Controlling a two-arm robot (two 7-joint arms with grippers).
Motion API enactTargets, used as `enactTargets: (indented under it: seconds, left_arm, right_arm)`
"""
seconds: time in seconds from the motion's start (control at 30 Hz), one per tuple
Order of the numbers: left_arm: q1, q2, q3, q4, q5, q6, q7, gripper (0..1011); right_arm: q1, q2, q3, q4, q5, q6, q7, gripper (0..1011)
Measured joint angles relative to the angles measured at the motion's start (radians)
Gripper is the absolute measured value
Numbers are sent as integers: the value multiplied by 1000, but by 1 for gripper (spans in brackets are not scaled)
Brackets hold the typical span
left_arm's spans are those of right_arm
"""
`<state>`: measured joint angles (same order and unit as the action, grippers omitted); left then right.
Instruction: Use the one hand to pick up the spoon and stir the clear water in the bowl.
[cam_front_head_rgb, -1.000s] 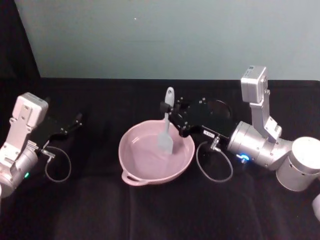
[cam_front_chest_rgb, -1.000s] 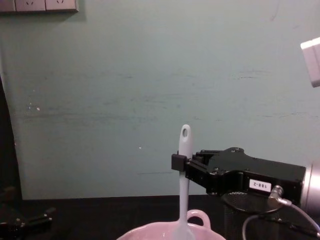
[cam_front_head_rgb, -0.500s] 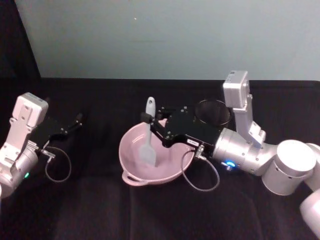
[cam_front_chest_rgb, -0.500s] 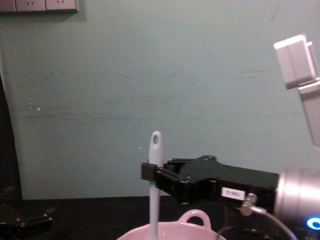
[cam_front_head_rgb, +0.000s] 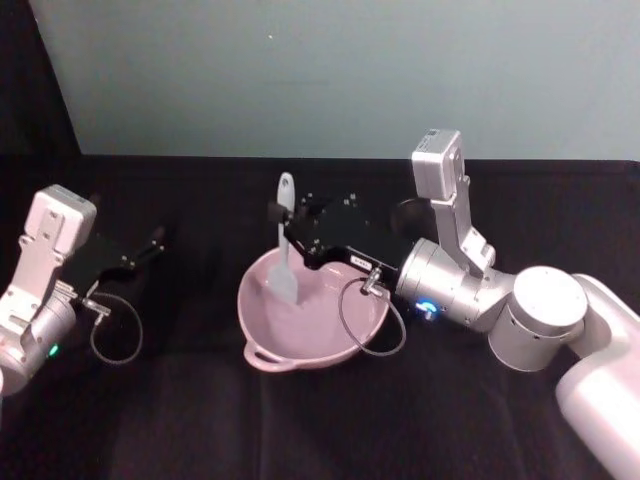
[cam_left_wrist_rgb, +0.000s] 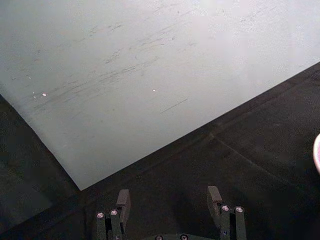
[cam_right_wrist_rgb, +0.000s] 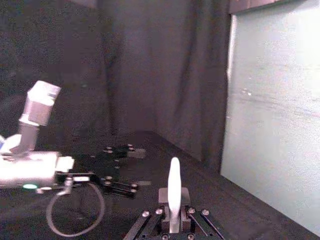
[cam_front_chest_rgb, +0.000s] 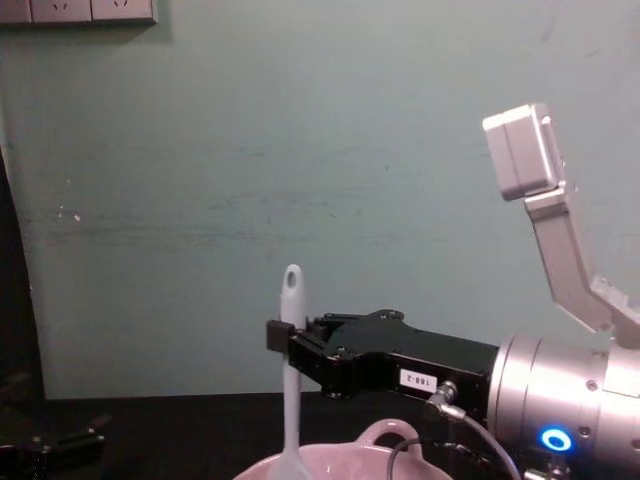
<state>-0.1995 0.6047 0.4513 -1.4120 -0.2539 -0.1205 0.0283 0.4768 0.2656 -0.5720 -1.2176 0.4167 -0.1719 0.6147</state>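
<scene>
Spoon (cam_front_head_rgb: 285, 243) stands upright, handle clenched in right end effector (cam_front_head_rgb: 283, 220), blade in bowl (cam_front_head_rgb: 290, 338); left end effector (cam_left_wrist_rgb: 169, 193) parked, released.

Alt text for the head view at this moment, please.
The right gripper, reaching in from the right, holds the white spoon upright with its blade down inside the pink bowl on the black table. The left gripper sits idle at the far left.
</scene>
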Motion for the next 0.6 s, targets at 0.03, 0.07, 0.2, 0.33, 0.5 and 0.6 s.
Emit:
enactTargets:
  seconds: [0.03, 0.07, 0.2, 0.33, 0.5, 0.6]
  left_arm:
    - [0, 0, 0, 0, 0, 0, 0, 1011]
    - [0, 0, 0, 0, 0, 0, 0, 1011]
    - [0, 0, 0, 0, 0, 0, 0, 1011]
    - [0, 0, 0, 0, 0, 0, 0, 1011]
    - [0, 0, 0, 0, 0, 0, 0, 1011]
    - [0, 0, 0, 0, 0, 0, 0, 1011]
  right_arm:
    - [3, -4, 2, 9, -5, -4, -3, 118]
    - [6, -7, 3, 17, -9, -9, -7, 118]
    - [14, -16, 12, 42, -31, -29, -22, 118]
    - [11, -14, 25, 45, -56, -48, -36, 118]
    - [-5, 3, 40, 19, -70, -56, -39, 119]
    - [-20, 19, 50, -6, -71, -52, -38, 118]
